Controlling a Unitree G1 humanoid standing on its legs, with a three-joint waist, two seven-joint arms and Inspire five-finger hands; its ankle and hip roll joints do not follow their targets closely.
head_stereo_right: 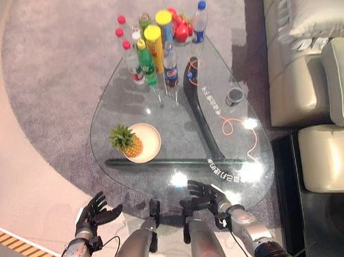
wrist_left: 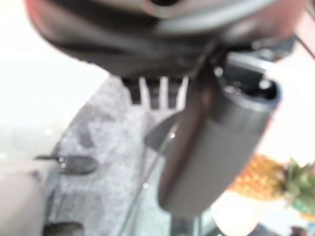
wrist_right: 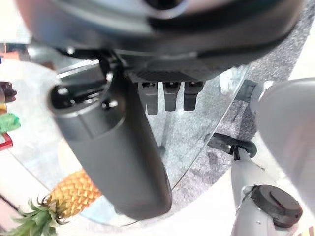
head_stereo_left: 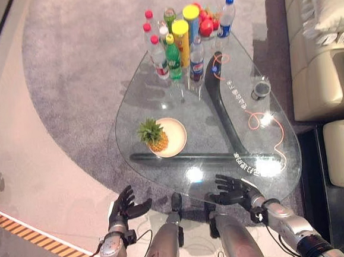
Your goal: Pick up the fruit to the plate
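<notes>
Resting on the cream plate (head_stereo_left: 174, 135) near the middle of the glass counter (head_stereo_left: 164, 182), the pineapple (head_stereo_left: 153, 136) already lies partly over the plate's left rim, its leafy crown pointing away from the robot and to the left, its golden body toward the near edge. Both robot hands sit low at the near edge of the counter, well short of the fruit. The left robot hand (head_stereo_left: 123, 208) hangs just outside the glass, off the counter's near-left edge, fingers relaxed and spread, nothing in them. The right robot hand (head_stereo_left: 231, 188) is over the near rim of the glass, fingers likewise loose and empty.

From either hand the pineapple lies ahead, and its long axis runs slantwise across the reach line. The left robot hand looks the nearer of the two, with the fruit almost straight ahead of it. At the far end stand the bottles (head_stereo_left: 169, 51), tall yellow-lidded cans (head_stereo_left: 183, 39) and a cluster of red fruit (head_stereo_left: 206, 23), well apart from the plate; reaching that fruit, I judge, would mean crossing the whole counter
</notes>
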